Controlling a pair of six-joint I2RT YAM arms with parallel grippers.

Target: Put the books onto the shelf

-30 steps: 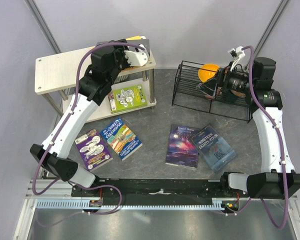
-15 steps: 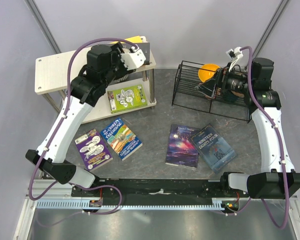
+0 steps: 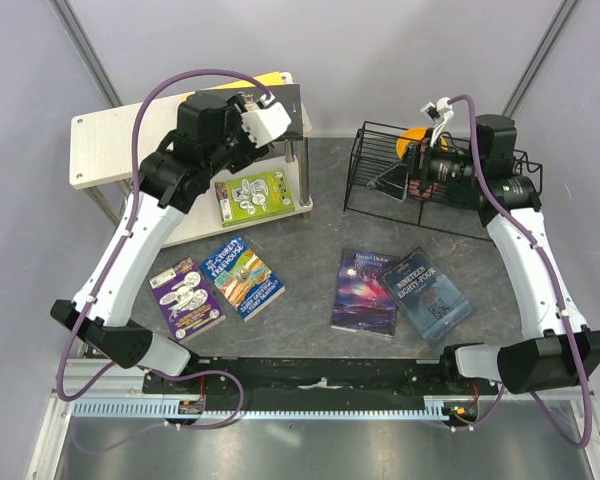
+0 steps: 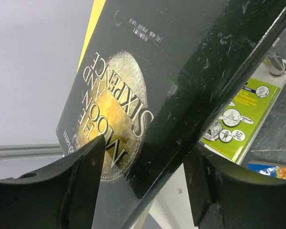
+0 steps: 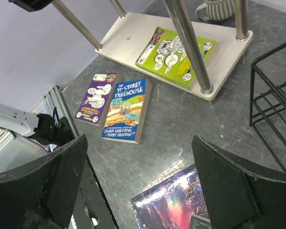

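- grey mottled tabletop point(image 3: 310, 240): nearest the arm bases, in front of the shelf point(image 3: 110, 140), the purple cartoon book point(image 3: 186, 298) lies flat, with the treehouse book point(image 3: 242, 277) just beside it.
- well to the right of the shelf, the galaxy book point(image 3: 366, 291) and the nineteen eighty-four book point(image 3: 433, 295) lie flat, side by side.
- on the shelf's lower board the lime-green book point(image 3: 256, 196) lies face up.
- at the right end of the shelf's top board the black-and-gold book point(image 4: 109, 114) stands tilted, with the yellow book point(image 3: 265, 77) behind it.
- the left gripper point(image 4: 145, 162) is at that same end. its fingers are parted, and the cover shows in the gap between them.
- right of the shelf, the right gripper point(image 5: 138, 143) hangs at the black wire rack point(image 3: 380, 210) that holds an orange bowl point(image 3: 412, 140). its fingers are spread wide around nothing.
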